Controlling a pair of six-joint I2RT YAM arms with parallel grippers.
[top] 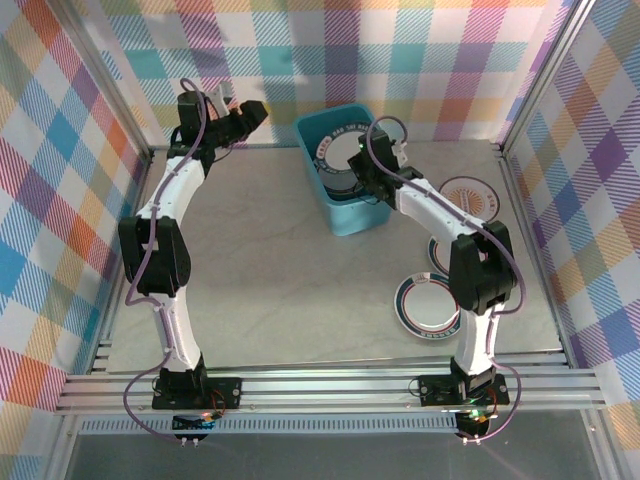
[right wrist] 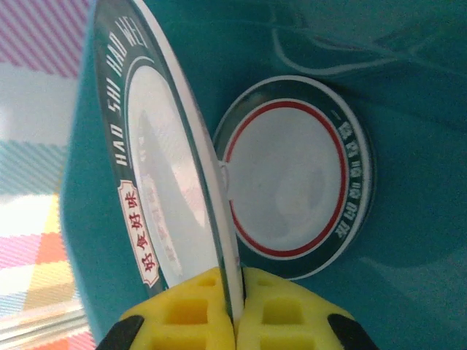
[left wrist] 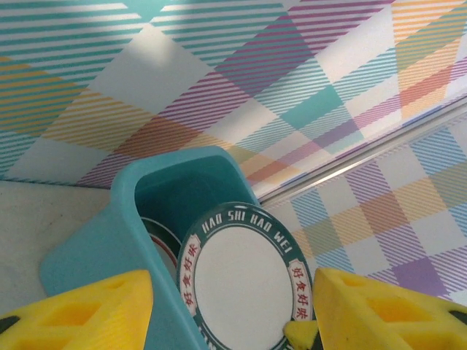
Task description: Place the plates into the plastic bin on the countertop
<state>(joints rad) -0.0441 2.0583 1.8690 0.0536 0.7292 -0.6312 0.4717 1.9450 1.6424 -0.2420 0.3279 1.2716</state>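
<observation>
Dark-rimmed round white plate (right wrist: 157,182) stands inside teal plastic bin (top: 355,215), pinched by right claw (right wrist: 237,286); close up, red-ringed plate (right wrist: 288,179) rests deeper in; left claw (left wrist: 230,306) gapes.

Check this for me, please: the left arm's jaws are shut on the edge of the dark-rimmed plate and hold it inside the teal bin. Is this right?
Not quite: it is the right arm, not the left. The right wrist view shows its jaws shut on the edge of the dark-rimmed plate, holding it inside the teal bin.
</observation>
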